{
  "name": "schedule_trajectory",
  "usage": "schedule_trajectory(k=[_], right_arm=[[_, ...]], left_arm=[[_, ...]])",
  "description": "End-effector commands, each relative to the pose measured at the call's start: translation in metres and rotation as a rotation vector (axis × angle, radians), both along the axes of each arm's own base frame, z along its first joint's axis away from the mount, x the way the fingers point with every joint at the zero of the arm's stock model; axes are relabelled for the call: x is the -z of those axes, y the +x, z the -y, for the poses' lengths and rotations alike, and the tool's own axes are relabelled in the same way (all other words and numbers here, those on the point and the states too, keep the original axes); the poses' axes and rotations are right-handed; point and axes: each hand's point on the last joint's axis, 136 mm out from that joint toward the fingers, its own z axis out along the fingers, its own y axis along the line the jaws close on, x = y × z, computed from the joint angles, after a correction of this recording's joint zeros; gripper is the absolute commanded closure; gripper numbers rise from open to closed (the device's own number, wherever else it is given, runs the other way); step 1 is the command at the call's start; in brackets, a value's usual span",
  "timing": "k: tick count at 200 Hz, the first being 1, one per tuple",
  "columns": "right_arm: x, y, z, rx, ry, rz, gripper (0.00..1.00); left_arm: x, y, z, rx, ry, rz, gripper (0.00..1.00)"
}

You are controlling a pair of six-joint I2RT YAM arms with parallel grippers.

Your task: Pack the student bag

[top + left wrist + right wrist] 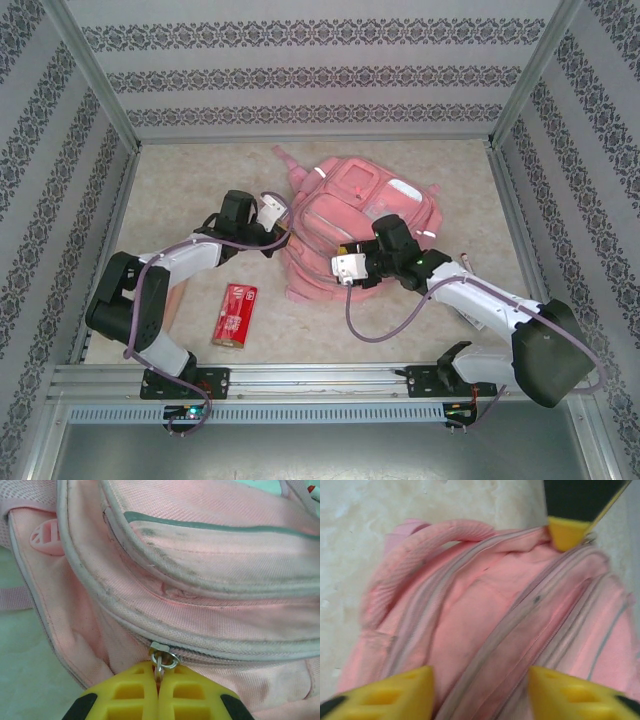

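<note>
The student bag, a soft pink backpack, lies flat in the middle of the table. My left gripper is at the bag's left edge. Its yellow fingers are shut on a small metal zip pull at the end of a pocket zip. My right gripper hovers over the bag's near side, pointing left. Its jaws stand open above the bag's fabric, between two zip lines, with nothing held. The bag's top handle curves at the upper left of the right wrist view, and a left finger shows at the top.
A small red packet lies on the table to the left of the bag, near the left arm's base. Patterned walls and a metal frame enclose the table on three sides. A rail runs along the near edge.
</note>
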Motion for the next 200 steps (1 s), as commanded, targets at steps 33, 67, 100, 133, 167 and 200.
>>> schedule_trajectory(k=[33,67,100,133,167,200], right_arm=[[-0.050,0.026,-0.037,0.371,0.335,-0.290,0.27],[-0.045,0.053,-0.041,0.686,0.428,-0.238,0.02],[-0.012,0.069,-0.027,0.774,0.231,-0.030,0.15],[0.022,0.064,-0.025,0.626,0.047,0.009,0.39],[0.027,0.051,-0.025,0.475,-0.004,-0.083,0.94],[0.029,0.009,-0.017,0.092,-0.172,-0.091,1.00]], left_arm=[[-0.027,-0.011,0.023,0.055,-0.122,0.051,1.00],[-0.029,-0.012,0.028,0.023,-0.167,0.018,1.00],[-0.038,-0.017,0.030,0.036,-0.215,0.063,1.00],[-0.039,-0.019,0.021,0.019,-0.169,0.104,1.00],[-0.035,-0.011,0.008,-0.021,-0.103,0.137,1.00],[-0.034,0.007,-0.015,-0.074,-0.056,0.167,1.00]])
